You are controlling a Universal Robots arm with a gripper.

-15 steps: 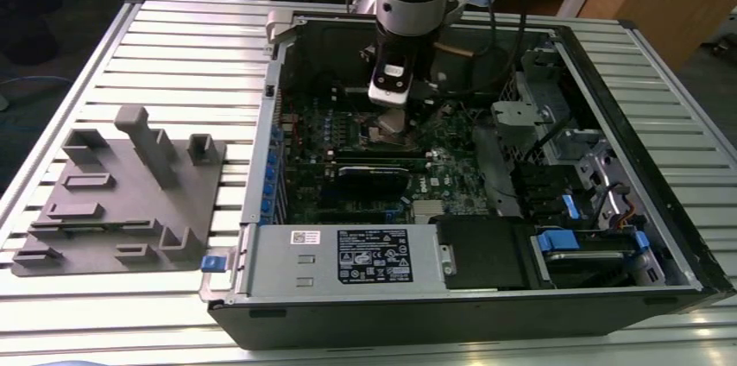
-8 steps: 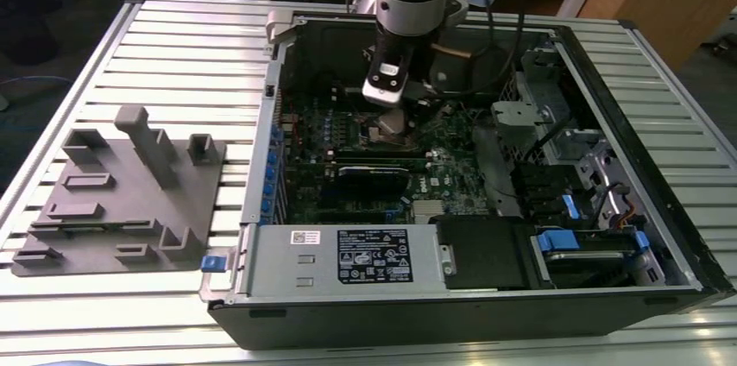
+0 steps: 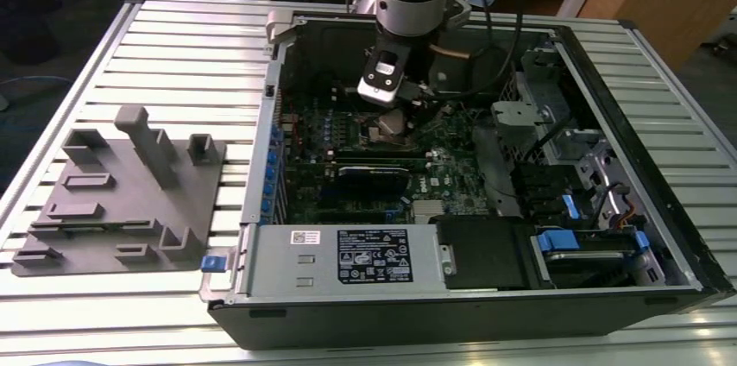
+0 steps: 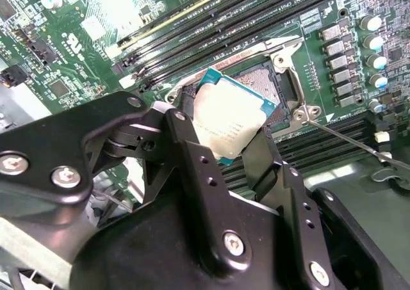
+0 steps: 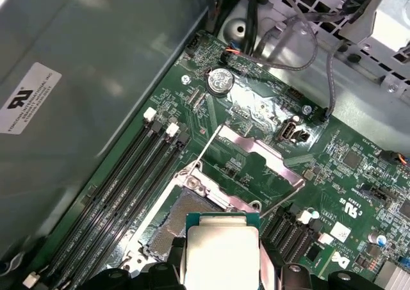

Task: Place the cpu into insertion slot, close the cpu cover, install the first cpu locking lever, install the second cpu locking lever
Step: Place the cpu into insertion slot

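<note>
My gripper [image 4: 225, 128] is shut on the cpu [image 4: 224, 114], a flat square chip with a silver-grey top and a teal edge, pinched between two black fingers [image 4: 187, 150]. The cpu hangs tilted just above the insertion slot [image 4: 272, 88], whose dark pin field lies bare inside its silvery rim. In the first wrist view the cpu [image 5: 221, 248] overlaps the near part of the insertion slot [image 5: 174, 218]. The cpu cover [image 5: 257, 154] stands swung open beyond the socket. Two thin locking levers [image 4: 353, 141] [image 5: 204, 150] stick up, released. The exterior view shows the gripper [image 3: 387, 100] over the socket [image 3: 388, 127].
The green motherboard [image 3: 444, 172] sits inside an open computer case [image 3: 645, 211] on a slatted table. Memory slots [image 4: 256, 15] run beside the socket. A black card [image 3: 371, 179], cables [image 5: 288, 40] and a power supply [image 3: 345, 254] are nearby. A grey fixture tray [image 3: 121, 193] lies at the exterior view's left.
</note>
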